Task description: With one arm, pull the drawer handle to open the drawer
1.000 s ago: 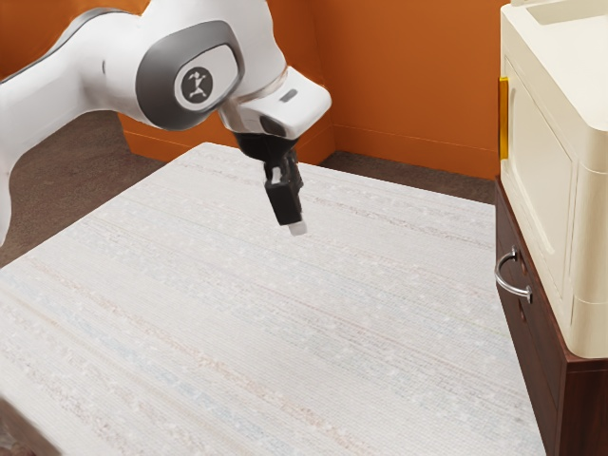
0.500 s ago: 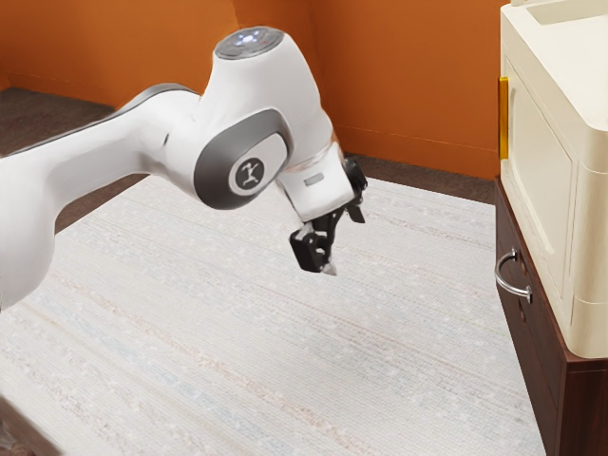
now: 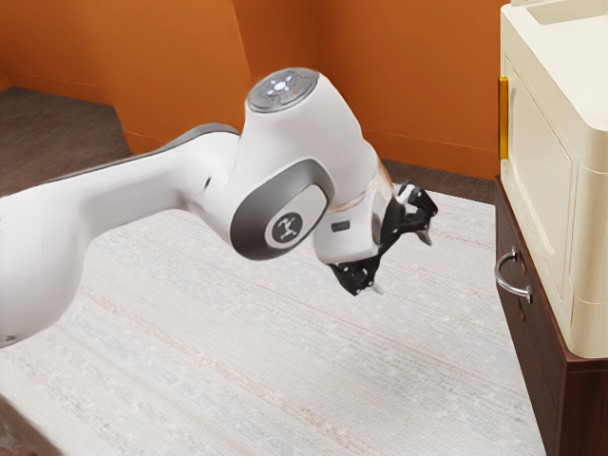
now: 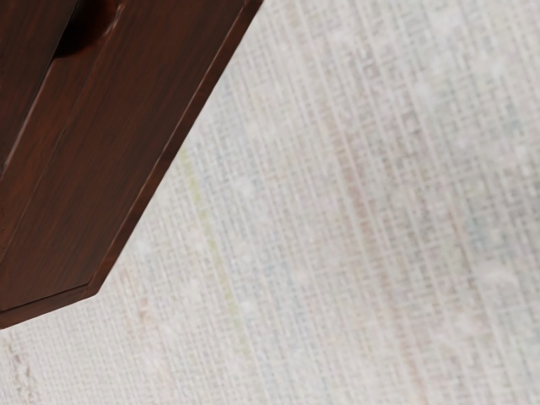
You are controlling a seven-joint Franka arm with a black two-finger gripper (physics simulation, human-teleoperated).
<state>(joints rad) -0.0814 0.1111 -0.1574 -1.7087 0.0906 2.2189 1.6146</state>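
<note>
Plainly, the pale woven surface (image 3: 237,351) spread beneath us, and our arm (image 3: 123,209) reached over it from the exterior view's left, rising gently to a high rounded joint, then bending down with the hand slanted toward the exterior view's right. There stood the dark wooden cabinet (image 3: 584,408), under a cream unit (image 3: 546,142); our wrist view caught a corner of its wood. We held our gripper (image 3: 402,264) spread wide, well apart from the curved silvery handle (image 3: 504,281) on the cabinet's front.
</note>
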